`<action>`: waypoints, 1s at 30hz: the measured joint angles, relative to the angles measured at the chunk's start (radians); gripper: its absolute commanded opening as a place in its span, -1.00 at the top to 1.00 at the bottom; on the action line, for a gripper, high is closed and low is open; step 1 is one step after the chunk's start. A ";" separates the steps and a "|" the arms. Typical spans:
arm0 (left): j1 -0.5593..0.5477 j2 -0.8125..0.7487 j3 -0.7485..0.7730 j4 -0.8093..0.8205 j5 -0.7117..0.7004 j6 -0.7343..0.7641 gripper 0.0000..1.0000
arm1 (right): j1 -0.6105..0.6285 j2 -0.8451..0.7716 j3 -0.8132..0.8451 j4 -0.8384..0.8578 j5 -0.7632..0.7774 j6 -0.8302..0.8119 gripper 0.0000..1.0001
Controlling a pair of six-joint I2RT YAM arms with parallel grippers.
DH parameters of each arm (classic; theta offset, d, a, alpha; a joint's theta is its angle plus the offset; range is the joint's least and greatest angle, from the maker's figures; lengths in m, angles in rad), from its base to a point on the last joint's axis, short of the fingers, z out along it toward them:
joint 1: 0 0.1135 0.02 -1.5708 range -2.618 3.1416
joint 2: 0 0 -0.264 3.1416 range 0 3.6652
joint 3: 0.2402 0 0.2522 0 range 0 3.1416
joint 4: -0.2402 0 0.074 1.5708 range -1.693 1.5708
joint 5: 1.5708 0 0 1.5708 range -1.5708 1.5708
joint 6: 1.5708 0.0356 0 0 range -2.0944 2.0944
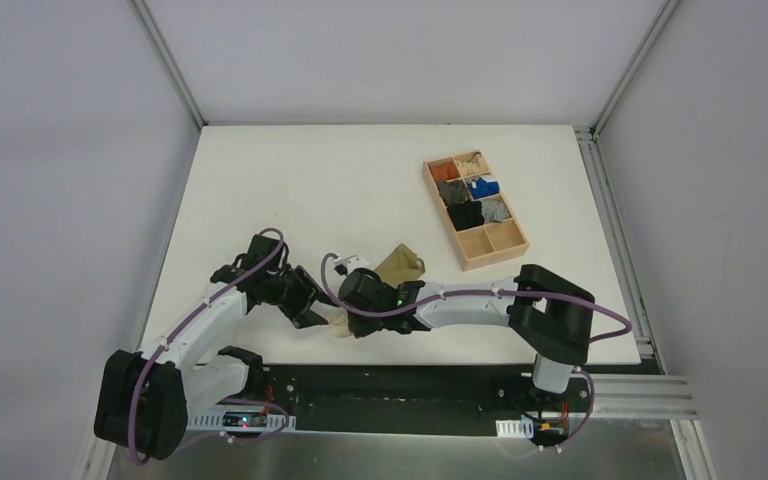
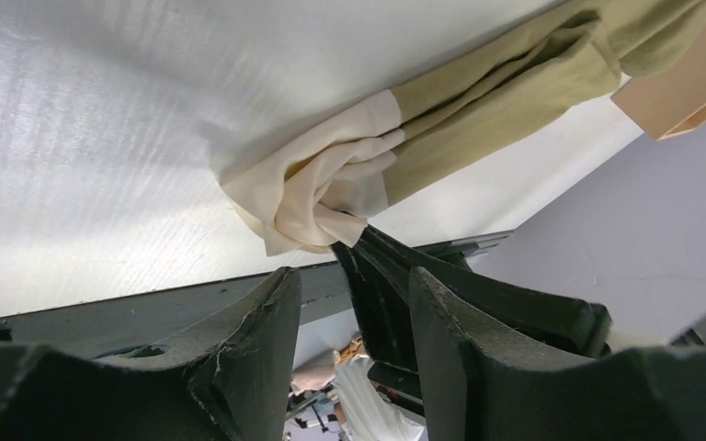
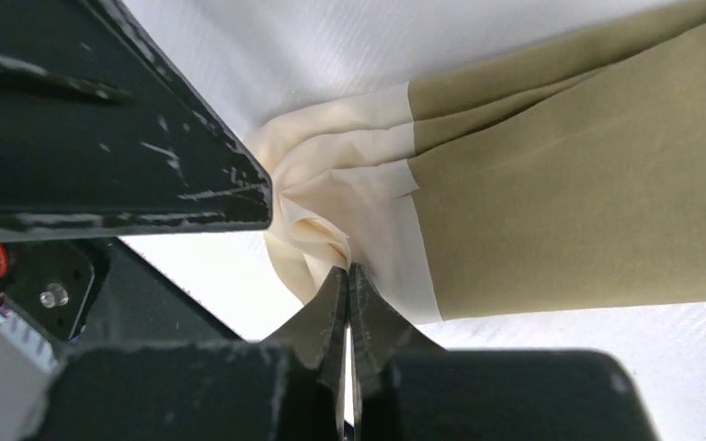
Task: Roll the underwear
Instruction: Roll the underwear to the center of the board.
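Top view: underwear (image 1: 401,264) sits near the table (image 1: 360,170) front edge, with the waistband (image 1: 339,322) end toward the arms and the olive body trailing a short way toward the back. Left wrist: left gripper (image 2: 354,317) is spread and empty, just short of the waistband. Right wrist: right gripper (image 3: 347,280) pinches the waistband, so it's nearer.

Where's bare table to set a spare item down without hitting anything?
Biggest free patch: far-left table, bordered by the back edge, the tray and the left arm. A thin strip runs between tray and the table's right edge. Crowded: near centre, where the left hand and right hand meet at the underwear.
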 measured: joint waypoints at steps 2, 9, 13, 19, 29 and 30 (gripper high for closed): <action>0.000 -0.002 0.011 -0.002 0.000 0.001 0.07 | -0.013 -0.006 -0.020 0.024 -0.038 0.024 1.00; 0.000 -0.006 0.015 -0.028 -0.005 0.008 0.07 | -0.016 -0.014 -0.024 0.028 -0.105 0.037 0.14; 0.023 -0.028 0.021 -0.082 -0.021 0.031 0.07 | 0.021 -0.014 0.025 -0.013 -0.084 0.007 -0.01; 0.136 -0.055 0.093 -0.194 -0.027 0.100 0.08 | 0.101 0.026 0.155 -0.081 0.029 -0.062 -0.03; 0.245 -0.058 0.159 -0.312 -0.048 0.201 0.10 | 0.160 0.150 0.215 -0.172 0.178 -0.141 0.24; 0.245 -0.058 0.159 -0.317 -0.048 0.205 0.10 | 0.164 0.161 0.215 -0.176 0.195 -0.147 0.35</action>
